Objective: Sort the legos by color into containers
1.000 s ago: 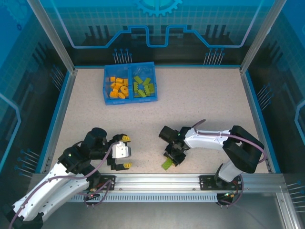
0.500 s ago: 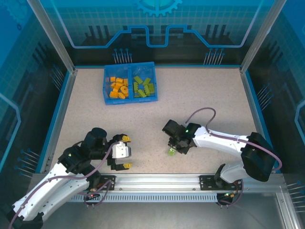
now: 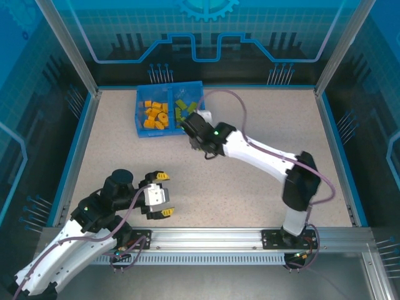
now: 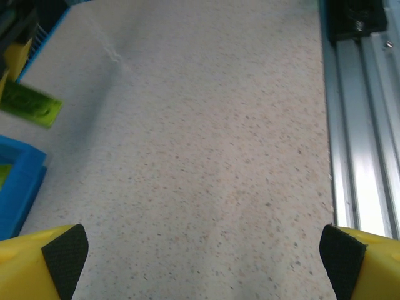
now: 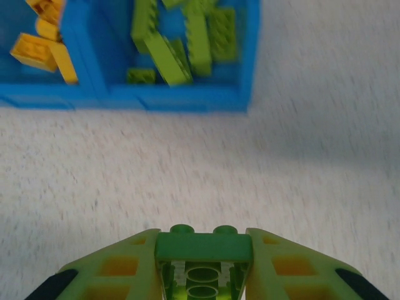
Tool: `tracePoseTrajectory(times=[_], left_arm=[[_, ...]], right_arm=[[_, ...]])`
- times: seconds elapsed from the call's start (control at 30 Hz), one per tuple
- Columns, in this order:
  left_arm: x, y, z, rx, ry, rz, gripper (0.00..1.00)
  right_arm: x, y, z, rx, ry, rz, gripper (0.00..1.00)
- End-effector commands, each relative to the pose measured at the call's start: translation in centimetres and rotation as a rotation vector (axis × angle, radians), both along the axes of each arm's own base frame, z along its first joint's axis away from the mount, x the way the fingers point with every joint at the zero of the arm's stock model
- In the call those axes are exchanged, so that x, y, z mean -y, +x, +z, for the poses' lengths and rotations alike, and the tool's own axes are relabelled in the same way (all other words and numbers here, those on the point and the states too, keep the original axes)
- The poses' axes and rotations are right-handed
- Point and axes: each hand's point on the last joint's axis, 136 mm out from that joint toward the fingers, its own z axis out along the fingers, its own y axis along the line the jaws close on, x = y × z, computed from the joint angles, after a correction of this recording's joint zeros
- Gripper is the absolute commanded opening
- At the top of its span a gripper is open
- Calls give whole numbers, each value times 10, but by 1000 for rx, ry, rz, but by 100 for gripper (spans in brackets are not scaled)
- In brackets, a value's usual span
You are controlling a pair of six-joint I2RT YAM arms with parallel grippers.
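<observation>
Now the right claw is at the front wall of the shallow blue plastic tray. One second ago it was low at the near edge of the speckled beige desk, just over a light green flat plastic brick. So the pick is done, and the carry is almost done too.

In the right wrist view the two fingers are closed narrowly on this brick. It sits between them, lifted above the desk and not yet over the tray. Ahead of it is the right compartment, which already has the other green bricks inside. The left compartment has the orange bricks.

The left claw waits near its base. Its jaws are as wide as they go and there is nothing between them. It has shifted only slightly.

In the overhead view I find no loose brick on the desk, so I think this one is the last to sort. I judge that the right claw needs only a short move forward, past the front wall, before it opens. If it lets go too early, the brick may land on the desk or strike the rim.
</observation>
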Motion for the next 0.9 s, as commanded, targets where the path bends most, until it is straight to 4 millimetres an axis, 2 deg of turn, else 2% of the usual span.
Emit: tracePoseTrajectory(times=[0.0,0.07,0.2,0.23,0.47,0.73,0.77,0.83,0.87], left_arm=[[-1,19,6,-6,-59,117,99],[-3,27,6,-17,-63,171,99],[-10,41,10,-36,-70,272,99],[-12,43,11,-38,-75,293,99],[-19,57,16,-64,-99,402,99],[-19,60,16,-73,-104,405,99],[-19,60,14,-76,-102,407,99],[-19,61,14,-80,-103,410,99],[-19,61,12,-84,-100,413,99]], right_arm=[[-4,60,0,94,-158,39,31],[-14,93,-2,116,-158,23,31],[-31,147,-12,172,-187,22,31],[-37,160,-10,198,-174,24,31],[-49,225,-18,340,-134,82,34],[-56,261,-5,489,-52,139,41],[-58,264,-1,509,-39,145,46],[-58,268,8,537,-21,149,65],[-57,268,14,548,-22,149,70]])
